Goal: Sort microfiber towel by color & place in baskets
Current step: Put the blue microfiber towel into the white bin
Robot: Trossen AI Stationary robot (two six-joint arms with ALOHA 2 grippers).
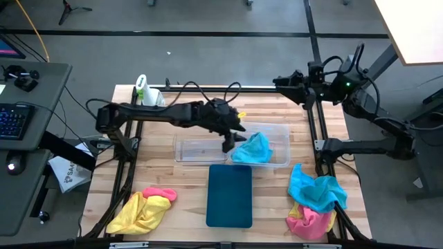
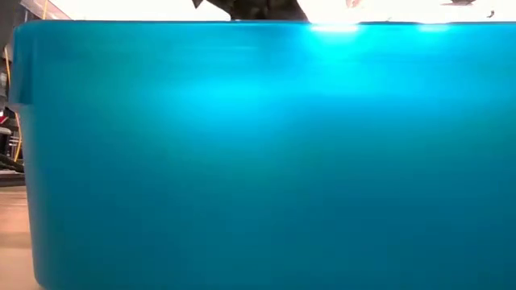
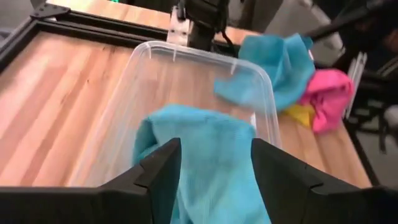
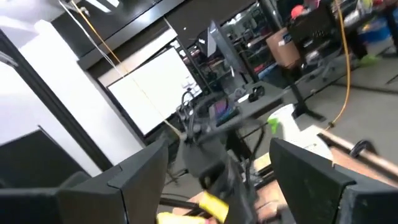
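My left gripper (image 1: 230,144) (image 3: 216,146) is open and points slantwise over the wider clear tub (image 1: 280,131) (image 3: 186,53). A cyan towel (image 1: 252,149) (image 3: 211,155) lies bunched on that tub's floor, under the fingers. The narrower clear tub (image 1: 197,149) stands just left of the wider one. The dark teal tray (image 1: 230,195) lies nearer the table's front. Yellow and pink towels (image 1: 147,209) sit at the near left. A pile of cyan, pink and yellow towels (image 1: 315,200) (image 3: 292,68) sits at the near right. My right gripper (image 1: 280,81) (image 4: 217,149) moves, open, above the far right corner. My left gripper has just let go of the cyan towel and is well above it. The fingers do not touch the cloth. The towel rests on the tub floor.
A white spray bottle with a green top (image 1: 143,90) stands at the far left corner. The teal tray's wall (image 2: 258,161) fills the low view. A black frame rail (image 1: 208,88) edges the table. Bare wood (image 1: 156,162) shows left of the tubs.
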